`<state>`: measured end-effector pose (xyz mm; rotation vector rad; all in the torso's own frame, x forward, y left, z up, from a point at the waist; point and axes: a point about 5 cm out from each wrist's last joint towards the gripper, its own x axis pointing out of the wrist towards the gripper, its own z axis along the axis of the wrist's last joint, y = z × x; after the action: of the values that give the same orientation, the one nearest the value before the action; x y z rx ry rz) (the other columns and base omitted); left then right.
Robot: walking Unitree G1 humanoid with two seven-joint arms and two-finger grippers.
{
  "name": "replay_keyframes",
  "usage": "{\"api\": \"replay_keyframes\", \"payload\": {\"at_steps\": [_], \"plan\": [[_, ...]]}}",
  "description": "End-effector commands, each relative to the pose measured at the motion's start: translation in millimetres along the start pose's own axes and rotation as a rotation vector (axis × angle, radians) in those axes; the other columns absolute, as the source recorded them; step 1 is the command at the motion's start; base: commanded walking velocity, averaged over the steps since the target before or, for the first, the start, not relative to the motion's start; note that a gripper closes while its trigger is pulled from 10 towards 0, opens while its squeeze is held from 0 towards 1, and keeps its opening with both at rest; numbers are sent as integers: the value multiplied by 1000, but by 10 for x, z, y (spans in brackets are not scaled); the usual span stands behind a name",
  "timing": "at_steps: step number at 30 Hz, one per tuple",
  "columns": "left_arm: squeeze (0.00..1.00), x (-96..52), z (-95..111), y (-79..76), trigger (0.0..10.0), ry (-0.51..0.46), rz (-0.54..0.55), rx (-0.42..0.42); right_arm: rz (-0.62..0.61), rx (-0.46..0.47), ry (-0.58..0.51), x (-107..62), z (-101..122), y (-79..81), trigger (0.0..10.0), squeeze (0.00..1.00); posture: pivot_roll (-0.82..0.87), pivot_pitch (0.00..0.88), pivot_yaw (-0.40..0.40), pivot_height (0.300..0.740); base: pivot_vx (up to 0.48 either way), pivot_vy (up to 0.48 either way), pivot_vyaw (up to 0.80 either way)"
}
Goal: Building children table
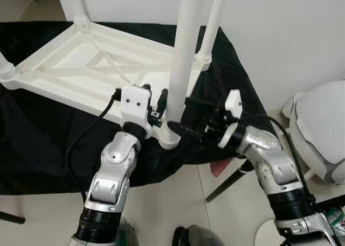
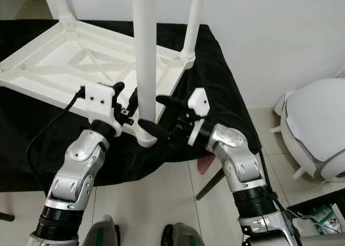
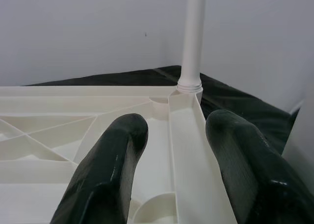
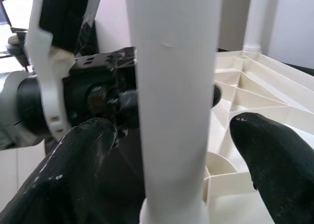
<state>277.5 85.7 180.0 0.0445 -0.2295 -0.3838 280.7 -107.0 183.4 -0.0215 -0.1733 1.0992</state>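
Both silver arms reach toward 12 o'clock. Right hand [image 2: 156, 114] spreads wide around the white plastic tube leg [image 2: 145, 57], standing in the near corner of the upturned white plastic tabletop [image 1: 81, 68] on black cloth [image 1: 32, 143]. Left hand [image 3: 171, 150], fingers apart, holds nothing over that corner.

I am logging: table top [image 1: 81, 68], white moulded plastic, smooth; leg [image 1: 183, 57], same satin plastic; cloth [image 1: 43, 149], matt black fabric; my fingers [image 3: 105, 180], glossy black.

Black cloth [image 1: 38, 149], white rounded object [image 1: 323, 127] (perhaps a chair)
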Motion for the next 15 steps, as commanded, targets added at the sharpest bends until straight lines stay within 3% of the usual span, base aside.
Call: {"api": "replay_keyframes", "payload": {"at_steps": [1, 8, 15], "plan": [[0, 4, -36, -28, 10000, 12, -51, 29, -24, 17, 20, 21, -40, -18, 10000, 0, 26, 45, -72, 740, 0, 0, 0], [0, -16, -95, 53, 10000, 51, -47, 72, -54, 43, 22, 141, -80, 11, 10000, 0, 27, 50, -77, 740, 0, 0, 0], [0, -53, -206, 276, 10000, 126, -33, 127, -34, 49, 42, 279, -224, 71, 10000, 0, 42, 51, -83, 740, 0, 0, 0]]}}
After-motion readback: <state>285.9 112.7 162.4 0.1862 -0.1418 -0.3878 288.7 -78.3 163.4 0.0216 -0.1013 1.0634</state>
